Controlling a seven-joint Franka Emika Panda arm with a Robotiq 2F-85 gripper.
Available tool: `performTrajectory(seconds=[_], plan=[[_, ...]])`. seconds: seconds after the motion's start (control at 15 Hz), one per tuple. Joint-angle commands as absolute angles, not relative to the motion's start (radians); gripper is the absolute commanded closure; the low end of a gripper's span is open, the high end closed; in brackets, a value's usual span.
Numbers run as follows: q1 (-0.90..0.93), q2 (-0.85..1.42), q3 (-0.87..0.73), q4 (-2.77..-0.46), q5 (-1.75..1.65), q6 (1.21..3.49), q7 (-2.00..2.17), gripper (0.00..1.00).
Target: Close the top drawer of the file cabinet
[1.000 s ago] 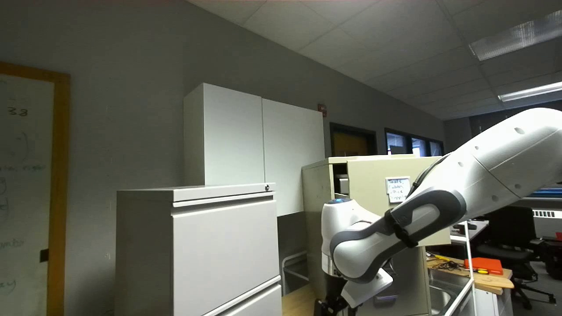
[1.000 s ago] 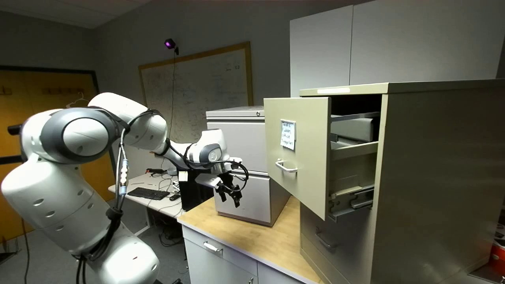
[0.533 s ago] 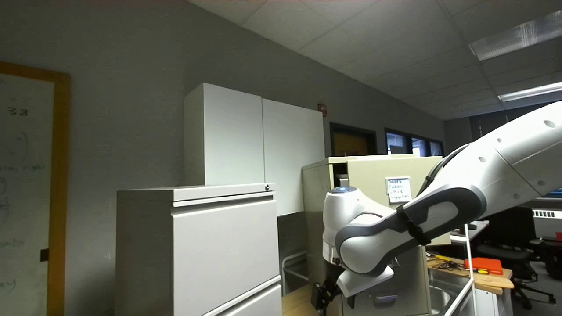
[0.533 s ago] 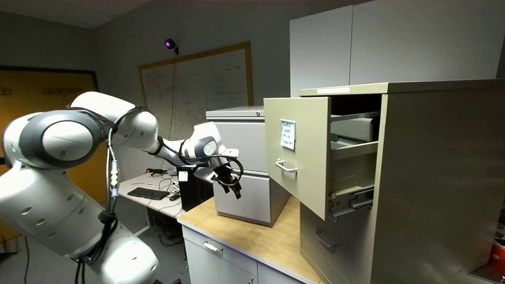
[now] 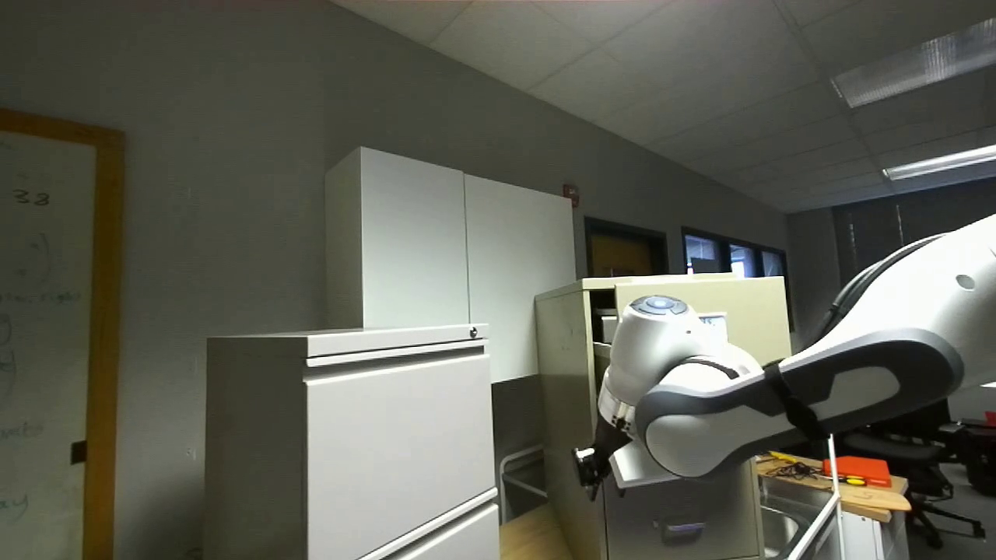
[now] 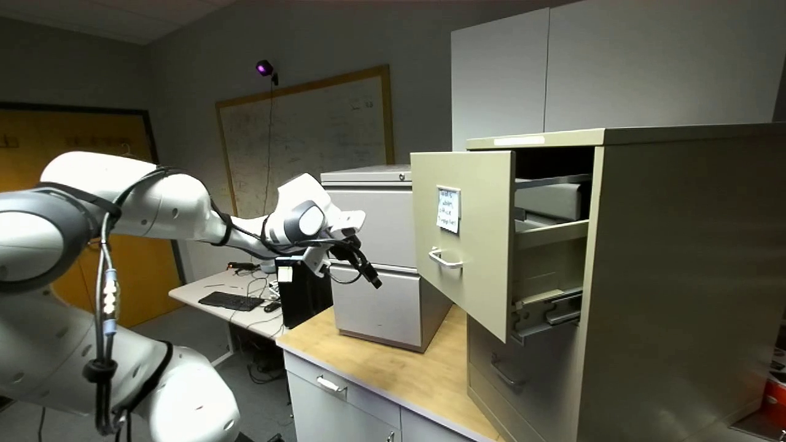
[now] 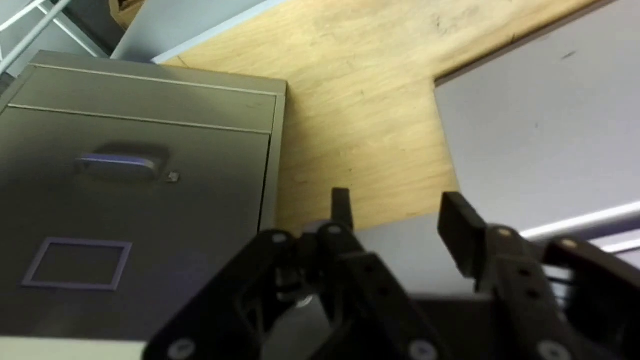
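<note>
The top drawer [image 6: 482,276] of the file cabinet [image 6: 669,276] is pulled out, and its flat beige front carries a paper label and a handle. In an exterior view the arm partly covers the drawer [image 5: 751,315] and the cabinet [image 5: 559,381] stands behind. My gripper [image 6: 374,279] is in front of the drawer, to the left of its handle and apart from it, tilted downward. It also shows in an exterior view [image 5: 588,473]. In the wrist view the gripper [image 7: 397,202] is open with nothing between its fingers; a lower drawer of the cabinet [image 7: 210,200] shows at left.
A light-grey cabinet [image 6: 371,227] stands beside the file cabinet on the wooden counter [image 6: 374,353]; the wrist view shows it at right [image 7: 535,135]. A white two-door cupboard [image 6: 651,67] hangs behind. A desk with a keyboard [image 6: 230,301] is at the back left.
My gripper has risen and its fingers have tilted toward the drawer side. The arm's elbow has drawn back, away from the cabinets. The top drawer has not moved.
</note>
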State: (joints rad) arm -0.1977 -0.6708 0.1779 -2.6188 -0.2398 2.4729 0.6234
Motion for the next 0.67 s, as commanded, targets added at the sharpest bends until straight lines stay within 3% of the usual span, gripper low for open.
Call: performTrajectory(seconds=[0.0,0.2,0.6], plan=[[-0.301,-0.794,0.224,-2.696,-0.283,2.580,0.721,0.81],[-0.388,-0.874,0.247,-2.735,-0.286,2.665,0.757,0.99],[-0.519,-0.988,0.264,-2.784,-0.234,2.873,0.748,1.00]])
